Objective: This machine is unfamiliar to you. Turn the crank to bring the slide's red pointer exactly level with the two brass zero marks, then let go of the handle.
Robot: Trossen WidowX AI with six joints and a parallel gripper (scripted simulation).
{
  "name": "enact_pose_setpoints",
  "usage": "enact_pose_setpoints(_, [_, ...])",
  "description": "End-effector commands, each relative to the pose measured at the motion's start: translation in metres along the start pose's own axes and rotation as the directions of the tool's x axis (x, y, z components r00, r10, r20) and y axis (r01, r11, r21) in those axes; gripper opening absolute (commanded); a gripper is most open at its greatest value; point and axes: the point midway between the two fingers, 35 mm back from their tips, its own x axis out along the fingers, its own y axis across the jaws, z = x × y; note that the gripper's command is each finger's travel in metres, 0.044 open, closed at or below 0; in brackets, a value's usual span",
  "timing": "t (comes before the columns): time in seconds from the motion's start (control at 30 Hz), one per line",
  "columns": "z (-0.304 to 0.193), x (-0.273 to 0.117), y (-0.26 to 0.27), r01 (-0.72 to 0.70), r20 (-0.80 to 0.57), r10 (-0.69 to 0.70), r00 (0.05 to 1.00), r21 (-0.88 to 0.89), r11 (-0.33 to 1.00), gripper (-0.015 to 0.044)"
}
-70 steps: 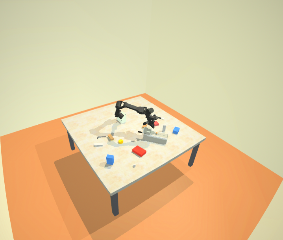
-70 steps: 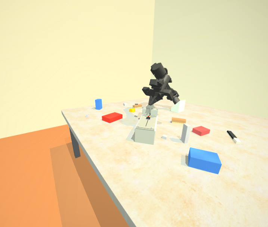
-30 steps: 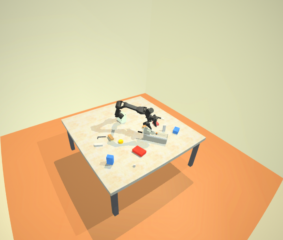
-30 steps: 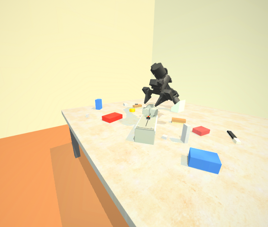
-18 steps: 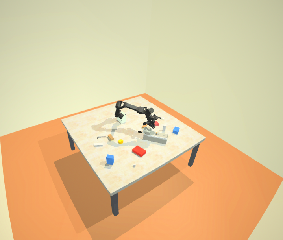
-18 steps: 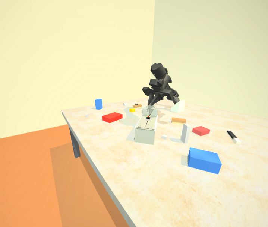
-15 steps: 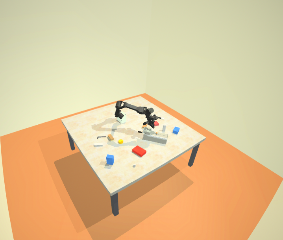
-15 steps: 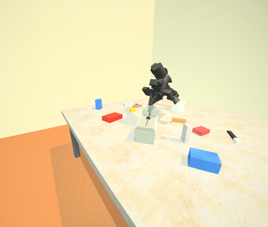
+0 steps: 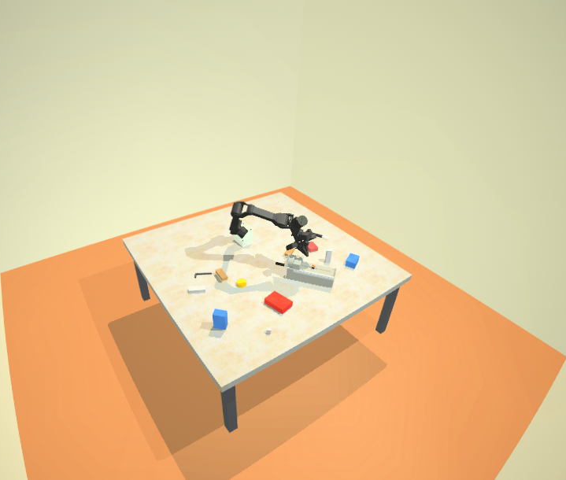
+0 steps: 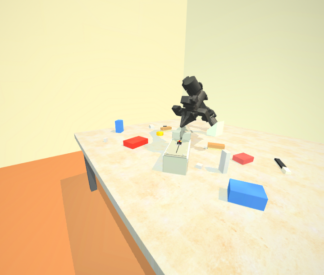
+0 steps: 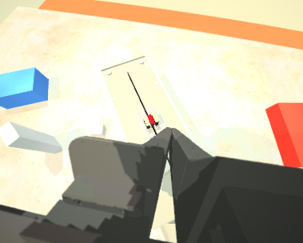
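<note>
The gripper (image 9: 307, 253) (image 10: 181, 126) (image 11: 169, 132) is fully closed, with nothing held between its fingers. In the wrist view the fingertips are seen pressed together, while in the top view they are too small to be read well. They are held above the end of the pale machine (image 9: 310, 276) (image 10: 175, 164) (image 11: 123, 89) where the upright plates stand.

By the top view, the machine is placed between the red block (image 9: 278, 302) (image 10: 135, 142) (image 11: 297, 133) and the upright grey block (image 9: 328, 256) (image 10: 224, 161) (image 11: 29, 137). A black handle (image 9: 280, 264) is shown there, jutting from the machine's end and apart from the fingers; in the exterior and wrist views it cannot be made out.

The red pointer (image 9: 313, 266) (image 10: 179, 141) (image 11: 150, 119) is shown most clearly by the wrist view, over the dark slot (image 10: 177, 148) (image 11: 137, 94) and between yellowish patches. Whether it is exactly level with the zero marks cannot be told.

The yellow piece (image 9: 241, 282) (image 10: 159, 133) is seen from the top and exterior but is left out of the wrist view, where the large blue block (image 9: 352, 260) (image 10: 247, 194) (image 11: 17, 88) is included.
</note>
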Motion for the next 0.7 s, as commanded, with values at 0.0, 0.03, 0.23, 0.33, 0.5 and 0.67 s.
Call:
enact_pose_setpoints(0.0, [0.0,0.0,0.0,0.0,0.0,0.0,1.0,0.0,1.0,0.0])
enact_pose_setpoints(0.03, [0.0,0.0,0.0,0.0,0.0,0.0,1.0,0.0,1.0,0.0])
enact_pose_setpoints(0.23, [0.0,0.0,0.0,0.0,0.0,0.0,1.0,0.0,1.0,0.0157])
enact_pose_setpoints(0.33, [0.0,0.0,0.0,0.0,0.0,0.0,1.0,0.0,1.0,0.0236])
enact_pose_setpoints(0.5, [0.0,0.0,0.0,0.0,0.0,0.0,1.0,0.0,1.0,0.0368])
enact_pose_setpoints(0.67, [0.0,0.0,0.0,0.0,0.0,0.0,1.0,0.0,1.0,0.0414])
